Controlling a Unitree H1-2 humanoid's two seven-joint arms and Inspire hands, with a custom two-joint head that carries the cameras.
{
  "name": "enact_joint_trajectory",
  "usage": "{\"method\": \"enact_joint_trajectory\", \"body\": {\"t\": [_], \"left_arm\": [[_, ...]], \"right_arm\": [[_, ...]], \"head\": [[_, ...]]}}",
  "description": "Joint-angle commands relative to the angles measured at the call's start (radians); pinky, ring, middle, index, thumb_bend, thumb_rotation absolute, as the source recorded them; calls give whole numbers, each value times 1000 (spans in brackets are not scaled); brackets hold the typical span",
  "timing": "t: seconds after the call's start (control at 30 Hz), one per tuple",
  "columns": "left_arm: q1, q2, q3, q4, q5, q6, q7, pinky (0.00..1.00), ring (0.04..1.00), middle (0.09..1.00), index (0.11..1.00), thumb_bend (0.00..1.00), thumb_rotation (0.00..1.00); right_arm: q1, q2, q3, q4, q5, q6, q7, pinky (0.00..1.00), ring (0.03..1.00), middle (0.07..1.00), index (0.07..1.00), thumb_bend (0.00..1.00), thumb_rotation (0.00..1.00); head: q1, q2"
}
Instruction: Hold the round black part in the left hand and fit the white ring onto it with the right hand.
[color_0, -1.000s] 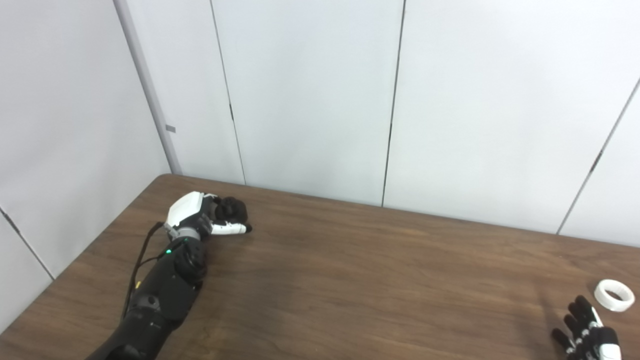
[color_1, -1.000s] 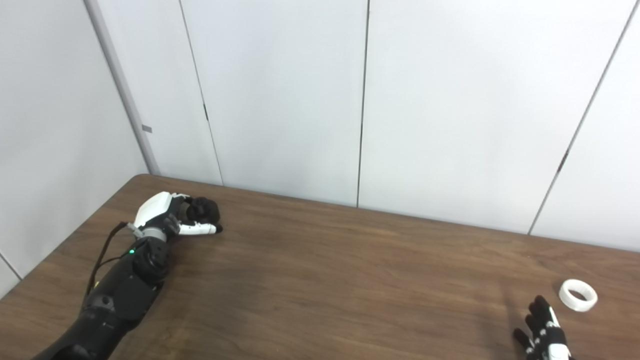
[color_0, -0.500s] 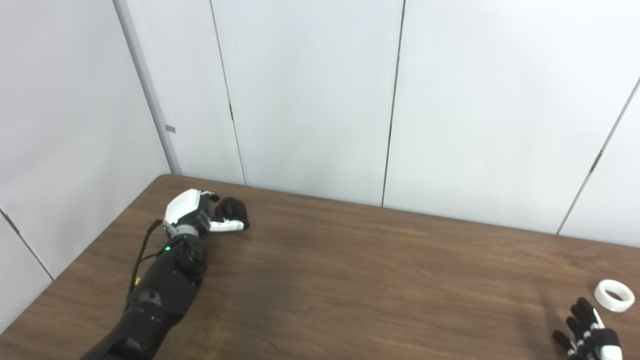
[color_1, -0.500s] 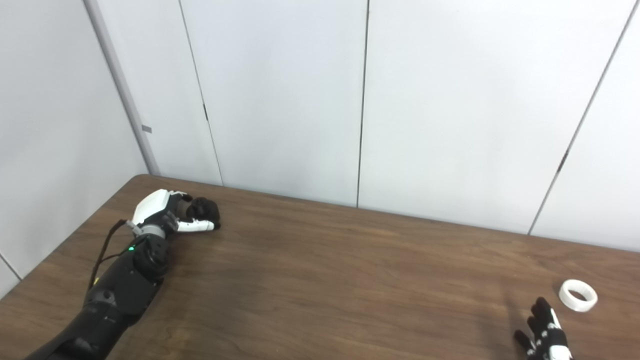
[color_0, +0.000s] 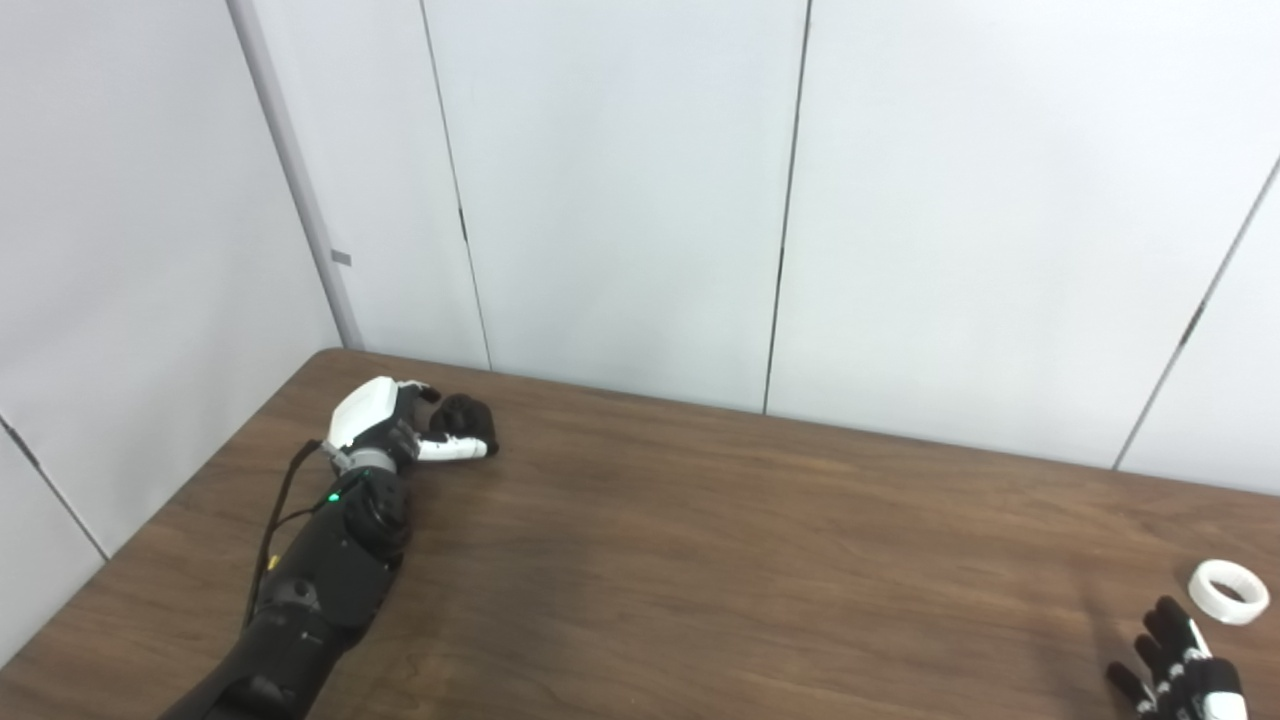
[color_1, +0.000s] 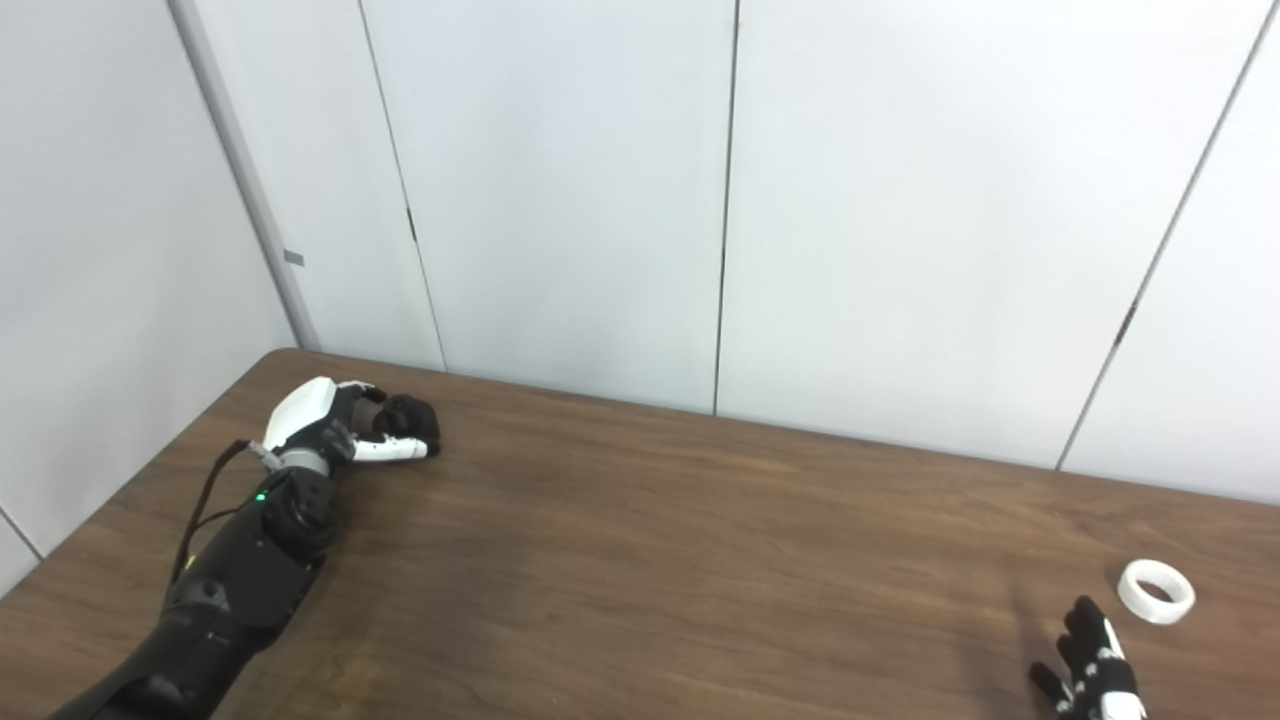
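The round black part (color_0: 466, 419) rests on the table's far left, near the back corner. My left hand (color_0: 385, 425) lies on the table with its fingers open short of the part and its white thumb along the near side; the fingers leave most of it in view. The white ring (color_0: 1229, 591) lies flat on the wood at the far right. My right hand (color_0: 1180, 672) is low at the bottom right, fingers spread and open, a little short of the ring and not touching it.
The brown wooden table (color_0: 720, 540) runs wall to wall, with white wall panels (color_0: 620, 200) close behind its back edge. The left forearm with its cable (color_0: 285, 500) lies along the table's left side.
My left hand has shifted slightly back and to the left, its thumb drawn in against the black part. The right hand has dropped a little toward the bottom edge. The ring has not moved.
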Motion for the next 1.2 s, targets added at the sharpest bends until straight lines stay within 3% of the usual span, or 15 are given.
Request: {"method": "enact_joint_trajectory", "body": {"t": [0.0,0.3,1.17], "left_arm": [[-62,30,5,5,5,-27,37,997,992,930,797,969,409],[-66,30,1,14,0,-32,31,971,985,908,747,954,375],[-70,21,2,31,-17,-59,37,967,967,886,746,926,347]], "right_arm": [[3,-10,-9,-23,-5,5,-5,1000,1000,995,978,495,1000],[5,-11,-9,-28,-1,12,-3,1000,1000,1000,989,507,1000],[12,-11,-13,-26,7,3,-1,1000,1000,1000,988,519,1000]], "head": [[1,2],[-2,4],[-9,13]]}}
